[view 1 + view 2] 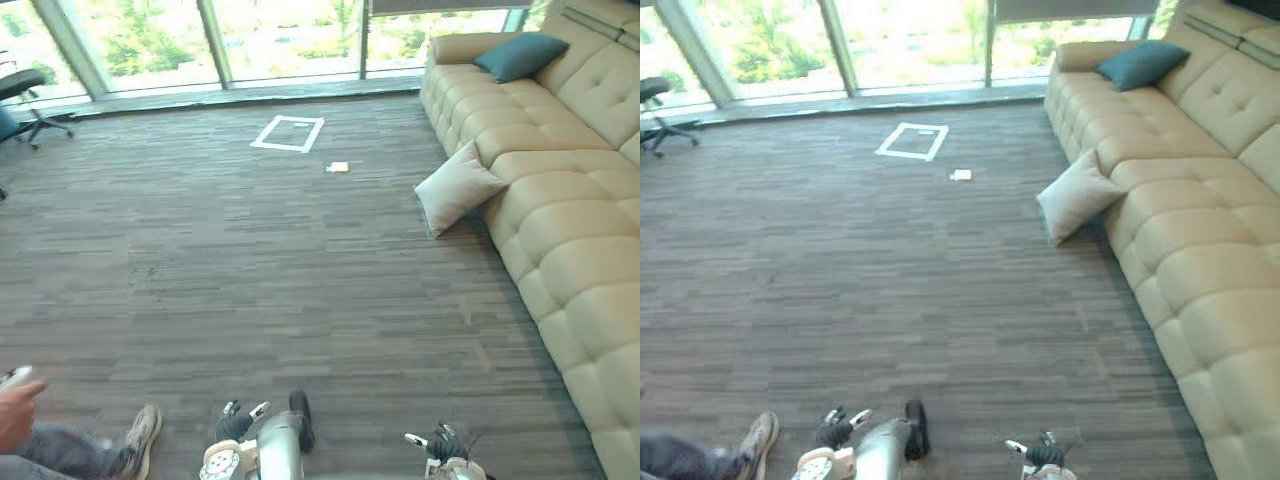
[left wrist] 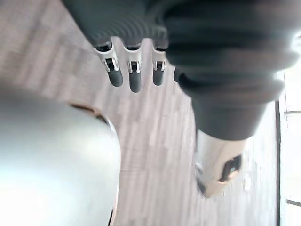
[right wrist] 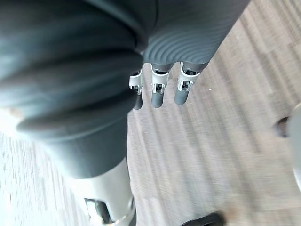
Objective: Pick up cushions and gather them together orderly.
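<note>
**Cream cushion point(image 1: 455, 186) propped against sofa point(image 1: 570, 230), well ahead of right hand point(image 3: 157, 92)**

Teal cushion point(image 1: 520, 55) farther beyond, up on sofa. Fingers of left hand point(image 2: 135, 75) and right hand straight, loosely spread, gripping nothing. White tape square point(image 1: 278, 148) ahead; person's shoe point(image 1: 140, 432) beside left hand.

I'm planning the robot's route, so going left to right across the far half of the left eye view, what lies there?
office chair → white taped square → small white item → beige cushion → teal cushion

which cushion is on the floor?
The cream cushion, leaning against the sofa front; the teal cushion sits up on the sofa seat.
</note>
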Available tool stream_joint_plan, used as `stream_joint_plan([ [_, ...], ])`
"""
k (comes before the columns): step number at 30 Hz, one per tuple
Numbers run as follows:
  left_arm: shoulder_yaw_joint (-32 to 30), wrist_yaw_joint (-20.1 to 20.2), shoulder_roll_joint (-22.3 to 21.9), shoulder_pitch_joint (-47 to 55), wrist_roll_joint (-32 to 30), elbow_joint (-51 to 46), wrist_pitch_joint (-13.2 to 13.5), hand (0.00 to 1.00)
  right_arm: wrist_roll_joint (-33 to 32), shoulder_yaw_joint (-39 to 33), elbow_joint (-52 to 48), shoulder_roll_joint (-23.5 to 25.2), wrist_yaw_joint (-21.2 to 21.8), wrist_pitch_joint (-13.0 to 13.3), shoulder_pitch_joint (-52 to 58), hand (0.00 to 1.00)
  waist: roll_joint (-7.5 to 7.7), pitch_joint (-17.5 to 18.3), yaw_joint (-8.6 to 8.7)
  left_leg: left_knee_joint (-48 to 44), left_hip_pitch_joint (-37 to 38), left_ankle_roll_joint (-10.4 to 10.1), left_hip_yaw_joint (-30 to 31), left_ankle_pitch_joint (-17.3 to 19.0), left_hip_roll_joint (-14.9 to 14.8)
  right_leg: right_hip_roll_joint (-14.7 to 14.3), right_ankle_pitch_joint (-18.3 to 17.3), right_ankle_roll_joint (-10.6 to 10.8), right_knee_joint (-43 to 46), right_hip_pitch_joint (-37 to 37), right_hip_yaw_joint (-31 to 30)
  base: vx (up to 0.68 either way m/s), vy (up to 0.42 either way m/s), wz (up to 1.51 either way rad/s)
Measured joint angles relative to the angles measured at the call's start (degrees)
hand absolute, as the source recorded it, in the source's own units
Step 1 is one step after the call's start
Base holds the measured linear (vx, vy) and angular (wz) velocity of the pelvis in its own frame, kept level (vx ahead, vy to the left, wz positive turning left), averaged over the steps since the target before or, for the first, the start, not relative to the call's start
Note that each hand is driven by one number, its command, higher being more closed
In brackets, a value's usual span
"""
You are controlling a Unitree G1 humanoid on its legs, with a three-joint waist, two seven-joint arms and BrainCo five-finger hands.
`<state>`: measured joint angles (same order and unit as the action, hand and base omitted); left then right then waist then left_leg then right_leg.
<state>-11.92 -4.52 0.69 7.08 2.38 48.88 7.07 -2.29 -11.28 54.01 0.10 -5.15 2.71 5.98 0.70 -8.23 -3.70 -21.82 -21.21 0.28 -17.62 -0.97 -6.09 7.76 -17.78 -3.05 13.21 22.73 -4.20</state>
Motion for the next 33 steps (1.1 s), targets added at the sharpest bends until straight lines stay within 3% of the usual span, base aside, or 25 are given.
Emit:
stream_joint_plan([
  [1, -0.2, 0.0, 0.6, -0.2, 0.0, 0.0, 0.0, 0.00, 0.1, -0.4, -0.1, 0.4, 0.0, 0.0, 0.8, 0.00, 1.89, 0.6, 0.19, -3.8, -0.4, 2.0, -1.4, 3.9, 1.3, 2.3, 1.8, 3.0, 5.5, -2.4, -1.6, 0.75, 0.418, -0.23],
  [2, -0.1, -0.1, 0.9, -0.5, 0.0, 0.3, -0.1, 0.00, 0.1, -0.8, -0.1, 1.1, 0.1, 0.0, 1.3, 0.00, 2.51, 0.5, 0.18, -6.7, 0.5, 3.1, -1.9, 7.6, 2.8, 3.4, 5.7, 7.3, 13.1, -4.9, -3.5, 0.88, 0.501, -0.07],
  [3, -0.1, -0.3, 1.2, -0.9, 0.0, 1.0, -0.2, 0.00, -0.1, -2.2, -0.3, 2.1, 0.1, 0.0, 1.8, 0.00, 3.21, 0.3, 0.30, -7.2, 2.3, 3.6, -2.1, 10.3, 4.5, 3.8, 10.8, 8.9, 21.1, -7.9, -5.6, 0.70, 0.413, 0.06],
  [4, -0.1, -0.4, 1.7, -1.4, 0.0, 1.8, -0.3, 0.00, 0.1, -3.0, -0.8, 2.4, 0.2, 0.2, 1.8, 0.00, 3.74, 0.1, 0.75, -6.6, 5.4, 3.4, -2.1, 12.5, 6.5, 3.6, 17.2, 12.3, 33.1, -13.0, -7.8, 0.66, 0.382, 0.16],
  [6, 0.2, -0.4, 1.6, -1.8, -0.1, 3.2, -1.4, 0.00, 0.1, -3.1, -1.8, 1.7, 0.5, 0.7, 2.0, 0.00, 3.30, -0.7, 1.12, -3.7, 13.7, 3.5, -1.6, 15.4, 9.0, 2.4, 15.5, 12.6, 50.4, -21.3, -6.4, 0.60, 0.305, 0.10],
  [8, 1.0, -0.5, 0.5, -1.8, -0.1, 3.8, -1.6, 0.00, 0.1, -4.1, -4.2, 1.0, 0.5, 1.4, 2.7, 0.00, 1.34, -1.3, 1.64, 2.8, 23.6, 3.1, 0.3, 18.0, 9.8, -0.5, 7.7, 8.4, 54.9, -31.1, 1.0, 0.63, 0.256, 0.19],
  [10, 2.6, -0.3, 0.5, -1.9, -0.2, 4.1, -1.7, 0.00, 0.0, -4.4, -6.5, 1.0, 0.5, 2.0, 3.2, 0.00, 0.51, -0.9, 3.12, 7.3, 29.5, 2.5, 3.0, 19.0, 9.8, -2.1, 3.5, 8.0, 49.2, -38.2, 8.9, 0.57, 0.132, 0.63],
  [12, 3.1, -0.2, 0.3, -3.0, -0.3, 5.3, -1.8, 0.00, 0.0, -5.1, -7.5, 1.1, 0.6, 2.3, 3.1, 0.00, 1.12, -1.3, 3.76, 10.8, 35.4, 2.1, 5.0, 19.5, 9.8, -2.8, 2.7, 6.0, 35.2, -43.2, 15.7, 0.66, 0.063, 0.70],
  [14, 4.4, -0.2, -0.5, -3.5, -1.0, 5.5, -2.4, 0.00, -0.1, -6.1, -7.6, 1.1, 0.5, 2.3, 3.1, 0.00, 1.23, -1.3, 4.18, 14.7, 40.7, 0.7, 6.9, 20.5, 9.7, -3.5, 7.0, 3.8, 18.3, -45.2, 20.6, 0.92, -0.023, 0.78],
  [15, 4.8, 0.1, -0.7, -3.1, -1.7, 5.2, -2.4, 0.00, 0.0, -6.2, -7.4, 1.0, 0.5, 1.9, 3.0, 0.00, 1.80, -1.4, 4.29, 15.0, 43.9, -1.1, 8.6, 21.4, 10.0, -3.9, 10.6, 0.8, 10.1, -45.7, 21.0, 0.84, -0.064, 0.78],
  [17, 4.3, 0.1, -1.2, -2.8, -2.3, 5.3, -2.5, 0.00, 0.0, -6.0, -7.3, 1.0, 0.5, 1.5, 3.0, 0.00, 1.54, -0.8, 5.05, 12.4, 45.5, -1.7, 10.8, 21.8, 9.2, -4.1, 17.7, -4.8, 12.9, -45.5, 20.0, 0.80, -0.132, 0.60],
  [18, 4.0, 0.1, -2.0, -2.8, -2.4, 5.4, -2.4, 0.00, 0.1, -5.6, -7.8, -0.1, 0.7, 1.3, 2.9, 0.00, -0.09, -0.2, 5.05, 6.0, 44.0, -2.1, 11.7, 21.6, 6.8, -4.8, 14.3, -5.2, 16.3, -45.0, 21.1, 1.04, -0.216, 0.41],
  [19, 3.7, 0.2, -2.6, -3.0, -2.4, 5.4, -2.4, 0.00, 0.1, -5.1, -8.2, -0.6, 0.7, 1.4, 2.7, 0.00, -1.67, -0.3, 5.05, -4.7, 39.6, -4.6, 12.0, 19.8, 5.0, -6.1, 11.3, -5.6, 17.1, -43.8, 21.7, 0.84, -0.195, 0.13],
  [21, -0.2, 0.1, -3.8, -3.0, -2.3, 4.5, -2.4, 0.00, 0.1, -3.6, -8.2, -1.0, 0.5, 1.2, 1.3, 0.00, -3.88, -1.6, 4.73, -30.8, 27.9, -8.9, 12.0, 7.9, 0.4, -9.8, 7.7, -6.7, 15.4, -38.6, 20.2, 0.80, -0.174, -0.40],
  [23, -0.6, 0.0, -3.5, -3.1, -2.3, 2.9, -2.4, 0.00, 0.0, -1.6, -7.2, -0.9, 0.4, 0.6, 0.0, 0.00, -3.52, -3.4, 4.25, -45.0, 21.4, -6.8, 9.9, 9.1, -3.2, -12.7, 6.0, -7.6, 11.5, -30.0, 16.9, 0.82, -0.142, -0.93],
  [24, -0.5, -0.1, -2.6, -2.8, -2.3, 1.5, -2.3, 0.00, 0.0, 0.1, -6.6, -0.4, 0.3, 0.5, -0.2, 0.00, -2.02, -4.0, 3.30, -46.0, 18.2, -5.0, 8.5, 10.5, -3.9, -13.1, 5.7, -7.8, 7.7, -23.9, 13.8, 0.67, -0.097, -1.03],
  [26, -0.5, -0.1, -2.1, -2.0, -2.2, 0.1, -2.2, 0.00, -0.1, 2.3, -6.2, 0.1, 0.3, 0.6, -0.3, 0.00, -0.52, -3.4, 2.89, -41.9, 12.7, -4.2, 6.2, 12.4, -4.3, -13.0, 5.5, -7.4, 2.4, -18.6, 9.7, 0.59, -0.053, -1.03],
  [28, -0.5, -0.1, -2.2, -1.6, -2.1, -0.5, -1.3, 0.00, -0.1, 3.5, -6.2, 0.1, 0.3, 0.5, -0.5, 0.00, -1.30, -3.0, 2.56, -31.4, 7.1, -3.5, 6.4, 14.2, -3.8, -13.3, 5.2, -6.8, -1.5, -13.6, 4.2, 0.57, 0.062, -1.23],
  [30, -0.6, -0.3, -2.7, -1.6, -1.9, -1.1, -1.0, 0.00, -0.1, 3.7, -6.0, 0.4, 0.3, 0.5, -0.6, 0.00, -1.55, -3.1, 0.79, -17.1, 5.2, -5.0, 8.2, 14.6, -1.1, -12.4, 4.0, -4.9, -3.3, -10.5, -1.1, 0.54, 0.164, -1.44],
  [31, -0.5, -0.3, -2.7, -1.5, -1.7, -1.0, -0.6, 0.00, -0.1, 3.7, -5.8, 0.6, 0.3, 0.5, -0.2, 0.00, -1.52, -3.1, 0.43, -9.2, 4.8, -6.1, 11.1, 13.5, 0.7, -11.8, 2.8, -3.5, -3.7, -9.1, -3.6, 0.54, 0.244, -1.41],
  [33, -0.4, -0.3, -2.6, -1.2, -1.4, -1.0, -0.2, 0.00, 0.0, 4.5, -5.9, 0.4, 0.1, 0.7, 0.0, 0.00, -1.64, -2.9, 0.18, -3.2, 4.1, -4.4, 13.4, 10.6, 1.4, -11.3, -0.6, -2.0, -3.7, -6.2, -7.3, 0.58, 0.292, -1.33],
])
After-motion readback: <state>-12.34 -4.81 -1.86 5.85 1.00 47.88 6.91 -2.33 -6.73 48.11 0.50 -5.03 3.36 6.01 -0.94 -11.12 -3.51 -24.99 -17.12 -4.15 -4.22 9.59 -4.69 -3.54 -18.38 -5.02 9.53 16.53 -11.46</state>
